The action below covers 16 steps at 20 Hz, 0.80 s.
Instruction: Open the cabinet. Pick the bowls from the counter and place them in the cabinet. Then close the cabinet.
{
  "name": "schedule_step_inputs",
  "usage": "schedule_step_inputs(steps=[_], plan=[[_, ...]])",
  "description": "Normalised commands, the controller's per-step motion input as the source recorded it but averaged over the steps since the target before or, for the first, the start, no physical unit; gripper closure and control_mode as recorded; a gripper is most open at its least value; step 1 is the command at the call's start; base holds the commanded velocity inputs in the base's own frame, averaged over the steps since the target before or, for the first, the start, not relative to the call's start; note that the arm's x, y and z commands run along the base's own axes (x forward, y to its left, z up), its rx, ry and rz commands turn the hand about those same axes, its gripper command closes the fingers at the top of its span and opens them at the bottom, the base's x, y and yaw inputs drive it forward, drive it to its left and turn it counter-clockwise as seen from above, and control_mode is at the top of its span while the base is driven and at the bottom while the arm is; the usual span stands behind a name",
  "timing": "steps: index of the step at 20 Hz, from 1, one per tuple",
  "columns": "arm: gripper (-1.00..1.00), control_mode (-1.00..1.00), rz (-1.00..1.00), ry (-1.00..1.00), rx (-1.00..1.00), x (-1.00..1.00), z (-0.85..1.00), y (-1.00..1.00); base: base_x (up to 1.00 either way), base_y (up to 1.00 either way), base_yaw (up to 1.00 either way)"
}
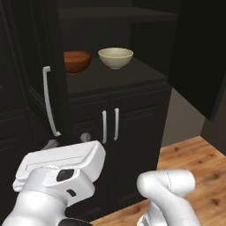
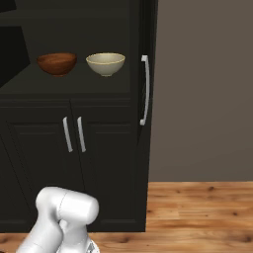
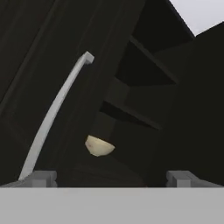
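The cabinet (image 1: 26, 66) stands with both tall doors swung open. On its dark inner shelf (image 1: 123, 75) the reddish-brown bowl (image 1: 76, 61) (image 2: 57, 63) sits left of the cream bowl (image 1: 115, 58) (image 2: 105, 63), a small gap between them. My gripper (image 1: 68, 140) (image 3: 113, 178) hangs low in front of the cabinet, open with nothing between its fingers. It is near the bottom end of the left door's long white handle (image 1: 48, 101) (image 3: 52, 113). The hand view looks up along that handle, with the cream bowl (image 3: 99, 145) beyond. The right door's handle (image 2: 145, 89) is seen edge-on.
Below the shelf are two shut lower doors with short white handles (image 1: 110, 126) (image 2: 74, 134). The open right door (image 1: 198, 57) juts out toward the room. Wooden floor (image 2: 197, 212) and a grey wall (image 2: 202, 89) lie to the right.
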Motion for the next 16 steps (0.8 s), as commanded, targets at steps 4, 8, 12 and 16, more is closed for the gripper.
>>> schedule_step_inputs(steps=[4,8,12,16], plan=[[-1.0,-1.0,-0.09,-0.14,0.0,0.14,-0.04,0.99,0.0,0.0,0.0],[-1.0,-1.0,-0.14,-0.15,0.0,0.64,-0.11,0.74,0.0,0.0,0.0],[-1.0,-1.0,-0.12,-0.04,0.0,0.84,-0.21,0.42,0.0,0.0,0.0],[-1.0,-1.0,-0.02,0.0,0.0,0.95,-0.21,0.09,0.0,0.0,0.0]])
